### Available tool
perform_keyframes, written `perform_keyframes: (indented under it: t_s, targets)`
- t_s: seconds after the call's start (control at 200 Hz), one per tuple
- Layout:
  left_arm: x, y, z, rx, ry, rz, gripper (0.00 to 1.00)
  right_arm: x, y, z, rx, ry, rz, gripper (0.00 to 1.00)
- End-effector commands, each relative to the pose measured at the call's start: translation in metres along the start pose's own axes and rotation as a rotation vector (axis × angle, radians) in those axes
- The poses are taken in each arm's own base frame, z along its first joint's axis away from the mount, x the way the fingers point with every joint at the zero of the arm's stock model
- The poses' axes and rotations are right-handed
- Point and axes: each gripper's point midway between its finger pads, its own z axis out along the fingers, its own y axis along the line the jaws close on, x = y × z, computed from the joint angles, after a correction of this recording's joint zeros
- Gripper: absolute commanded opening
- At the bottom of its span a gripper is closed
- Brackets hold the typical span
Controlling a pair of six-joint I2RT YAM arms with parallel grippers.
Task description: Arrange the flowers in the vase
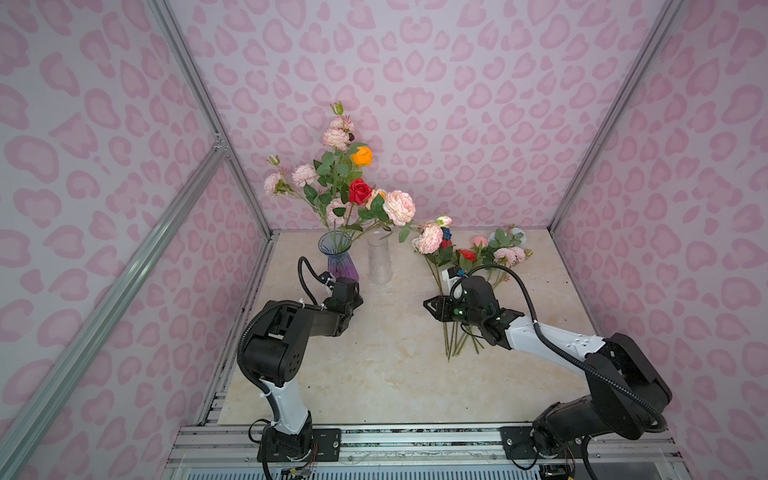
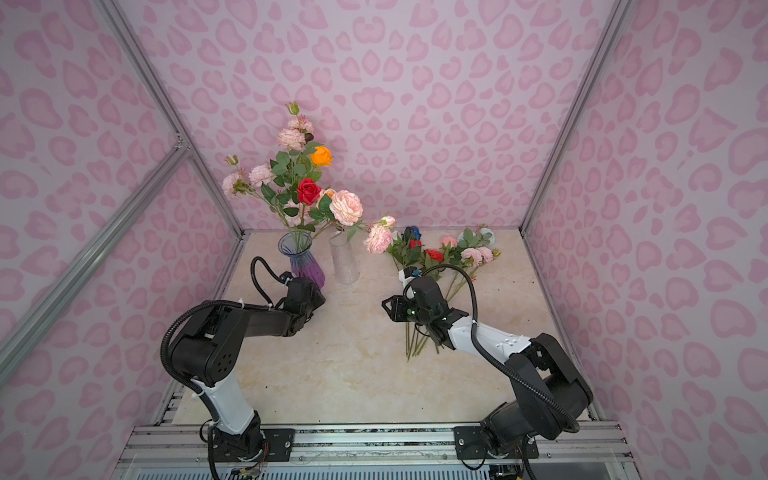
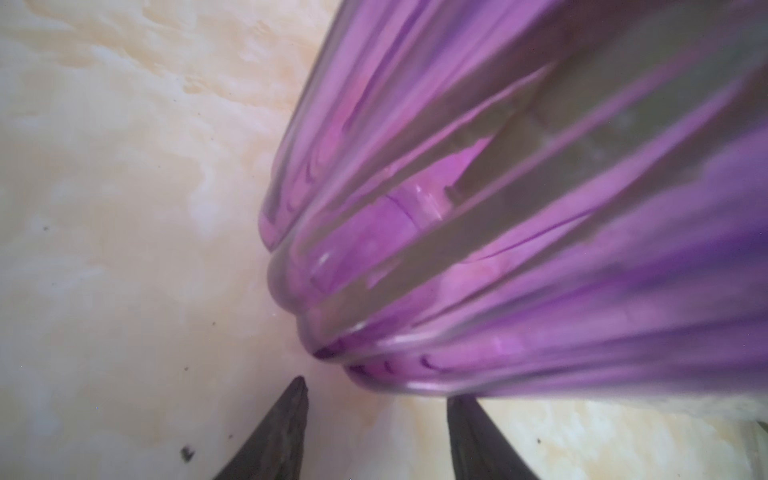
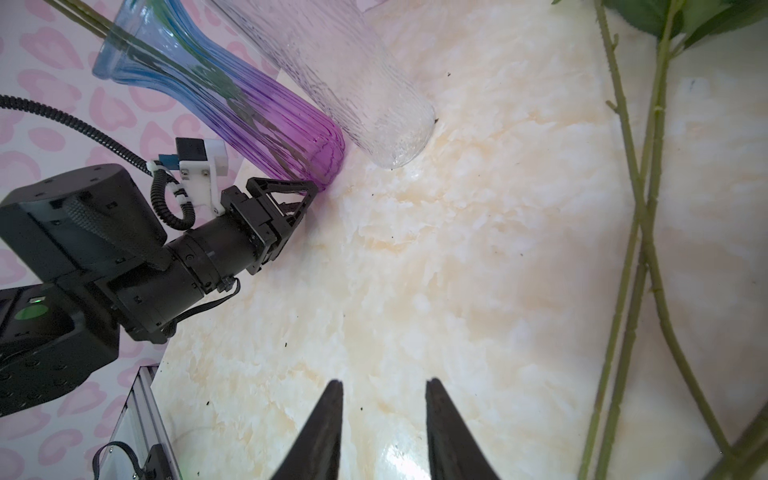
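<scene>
Marble tabletop (image 1: 374,365), vase (image 1: 338,257) with flowers (image 1: 360,191) in both top views, wrist views show left tool (image 3: 380,390), right tool (image 4: 384,381) parted, empty.

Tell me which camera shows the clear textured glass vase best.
Either top view: the clear textured glass vase stands whole there, upright, rim to base. The right wrist view gives only its lower body and base, with the rim cut off. The left wrist view misses it.
</scene>
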Motion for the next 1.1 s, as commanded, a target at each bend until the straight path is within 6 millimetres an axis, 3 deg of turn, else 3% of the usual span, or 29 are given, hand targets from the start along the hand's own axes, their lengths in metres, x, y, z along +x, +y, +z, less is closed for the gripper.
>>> perform_keyframes:
  t_s: [0.0,0.22,0.545,0.76,1.095]
  targets:
    - [0.019,0.014,0.003,-0.050,0.085,0.000,0.55,0.003,-0.004,-0.001,0.013,0.007,-0.007,0.35]
    - [0.015,0.010,0.009,-0.043,0.090,0.008,0.55,-0.006,-0.001,-0.001,0.017,0.006,-0.010,0.35]
    - [0.013,0.004,0.012,-0.014,0.103,-0.003,0.56,-0.041,0.017,0.006,-0.021,-0.025,-0.018,0.41]
    - [0.008,-0.005,-0.013,0.059,0.101,0.009,0.62,-0.082,0.039,0.024,-0.056,-0.065,0.000,0.49]
    - [0.007,-0.007,-0.064,0.160,0.103,-0.011,0.67,-0.142,0.048,0.075,-0.086,-0.105,0.050,0.55]
